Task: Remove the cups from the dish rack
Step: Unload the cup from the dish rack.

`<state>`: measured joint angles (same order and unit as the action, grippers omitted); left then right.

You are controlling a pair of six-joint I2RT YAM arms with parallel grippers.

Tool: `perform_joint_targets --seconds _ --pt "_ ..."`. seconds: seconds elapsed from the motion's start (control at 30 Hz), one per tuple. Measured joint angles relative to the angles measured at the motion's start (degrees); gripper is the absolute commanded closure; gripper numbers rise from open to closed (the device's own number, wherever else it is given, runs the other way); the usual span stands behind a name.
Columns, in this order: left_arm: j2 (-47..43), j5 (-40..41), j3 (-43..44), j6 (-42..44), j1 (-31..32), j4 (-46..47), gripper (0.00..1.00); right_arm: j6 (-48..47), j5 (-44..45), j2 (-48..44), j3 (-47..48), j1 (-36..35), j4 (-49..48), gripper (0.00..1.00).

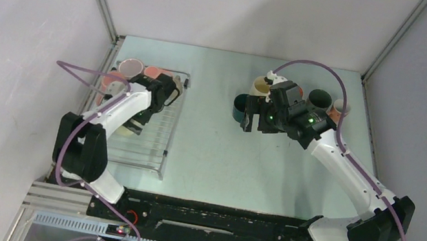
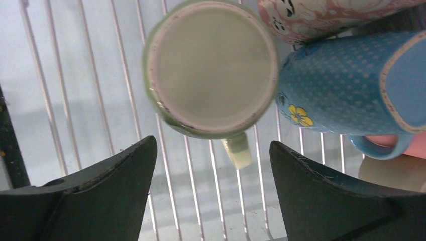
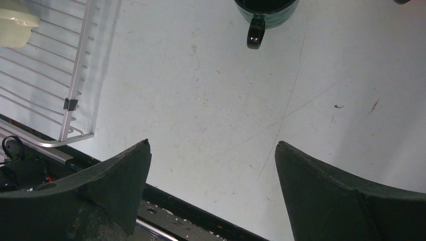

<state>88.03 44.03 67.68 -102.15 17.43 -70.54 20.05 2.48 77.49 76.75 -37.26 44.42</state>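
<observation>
Operator: Four cups, at least, stand unloaded on the bench, far right.

Listener: And the dish rack?

Operator: Several more sit in it. My left tool, jaws apart, hangs over a pale green mug; my right tool, wide apart too, holds nothing.

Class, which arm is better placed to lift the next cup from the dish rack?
Left. The left gripper, open, hangs over a pale green cup in the dish rack; the right gripper is over the table, off the rack.

Bright diffuse light; soft shadows; left wrist view blurred up close
</observation>
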Motion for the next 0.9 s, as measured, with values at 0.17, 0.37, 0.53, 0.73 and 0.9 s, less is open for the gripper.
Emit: perform_joint_targets --seconds 0.17,0.37,0.53,0.73,0.9 --pt "4.2 -1.4 4.5 0.2 0.0 0.4 0.14 0.0 0.0 0.1 -0.2 0.0 -0.1 0.00" --pt "7.4 -4.0 5.9 0.1 -1.1 1.4 0.23 0.0 0.0 0.2 -1.1 0.0 -0.1 0.00" --pt "8.8 -5.4 5.9 0.1 -2.8 2.5 0.30 0.0 0.1 0.2 -1.6 0.0 -0.2 0.00" --pt "10.2 -7.1 5.8 0.2 -4.5 4.2 0.39 0.0 0.1 0.2 -2.0 0.0 -0.2 0.00" --pt "10.6 -8.4 5.0 0.2 -5.0 5.9 0.45 0.0 0.2 0.7 -2.1 0.0 -0.3 0.00"
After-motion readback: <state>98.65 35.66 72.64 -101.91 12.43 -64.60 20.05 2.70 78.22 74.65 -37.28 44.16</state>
